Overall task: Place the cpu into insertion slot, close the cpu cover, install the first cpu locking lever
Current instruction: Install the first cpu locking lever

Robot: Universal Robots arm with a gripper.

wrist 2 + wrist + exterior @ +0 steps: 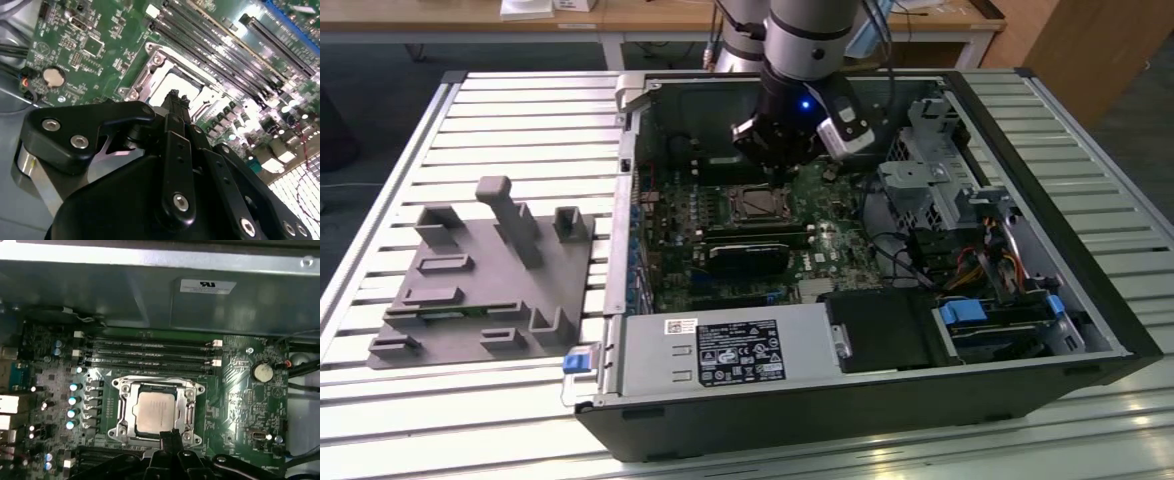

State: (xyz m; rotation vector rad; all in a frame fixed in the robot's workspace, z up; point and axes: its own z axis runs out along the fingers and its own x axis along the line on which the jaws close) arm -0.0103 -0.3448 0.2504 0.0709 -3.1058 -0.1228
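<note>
The gripper (pixel 170 436) is hovering just above the processor socket, its slim black fingertips pressed together with nothing showing between them, so it looks closed and empty. In the exterior view the arm is reaching down into the open computer case (pixel 1067 300), with the gripper (pixel 781 170) hanging over the green motherboard (pixel 841 250) at the far side of the case.

The cpu (pixel 156 411) is sitting flat in the insertion slot (pixel 187 412), its dull metal top facing up. The cpu cover (pixel 127 410) is lying down around the chip, framing it through its central cut-out, so placing and closing both look done. A thin lever wire is running along the socket's far edge, but I cannot tell whether it is latched. The memory slots (pixel 150 354) are lying just beyond the socket. Outside the case, on the exterior view's left, a grey fixture block (pixel 480 280) is resting on the slatted table (pixel 520 120).
</note>
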